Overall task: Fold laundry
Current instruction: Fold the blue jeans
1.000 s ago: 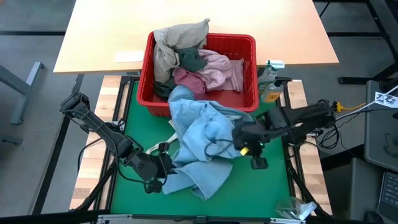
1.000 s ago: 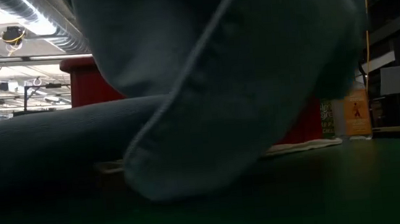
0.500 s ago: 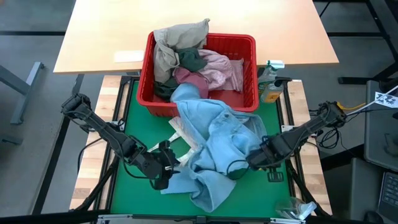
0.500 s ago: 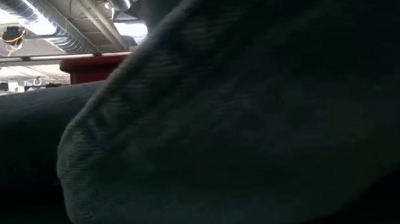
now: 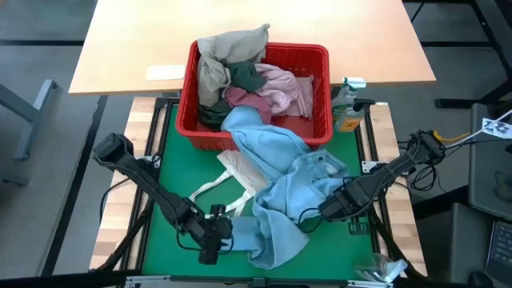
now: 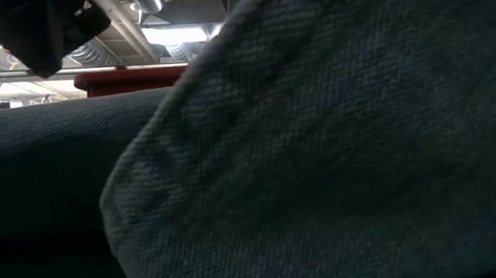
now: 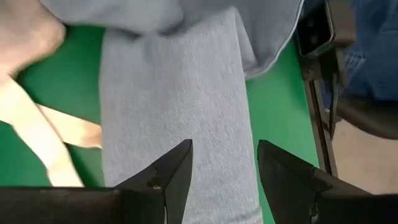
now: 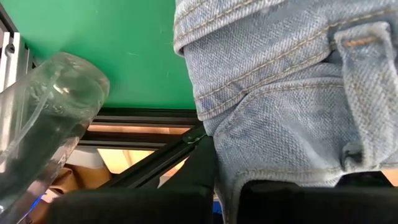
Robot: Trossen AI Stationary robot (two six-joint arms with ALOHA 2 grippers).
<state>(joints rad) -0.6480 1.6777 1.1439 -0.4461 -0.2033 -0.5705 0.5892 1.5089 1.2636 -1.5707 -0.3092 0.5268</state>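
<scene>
High view, down at an angle: a green mat [image 5: 172,172] covered the working bench [image 5: 138,120], and a pale wooden table [image 5: 144,36] stood beyond it on a grey floor. A red basket [image 5: 320,88] sat at the mat's far edge, partly on the wooden table. It served as the landmark for everything else.

Inside the basket lay a heap of laundry: a beige-khaki garment [image 5: 232,44] piled highest at its far-left corner, a dark grey-green piece [image 5: 248,78] just beside that, a mottled pink piece [image 5: 284,88] toward the basket's right side, and a maroon piece [image 5: 244,102] below it.

A light blue denim garment [image 5: 280,172] spilled over the basket's near rim and ran down across the mat in crumpled folds. A white tote bag [image 5: 240,172] lay partly beneath it, its loop handle [image 5: 210,190] showing on the mat.

A spray bottle [image 5: 348,100] stood just right of the basket.

The left hand [image 5: 210,240] was well in front of the basket, near the mat's front edge, its fingers spread apart over a flat strip of the blue cloth. The right hand [image 5: 330,210] was in front of the basket's right corner, fingers closed on the denim garment's waistband.

Low view: blue-grey cloth filled almost everything, with a strip of ceiling lights [image 6: 144,31] above it.
</scene>
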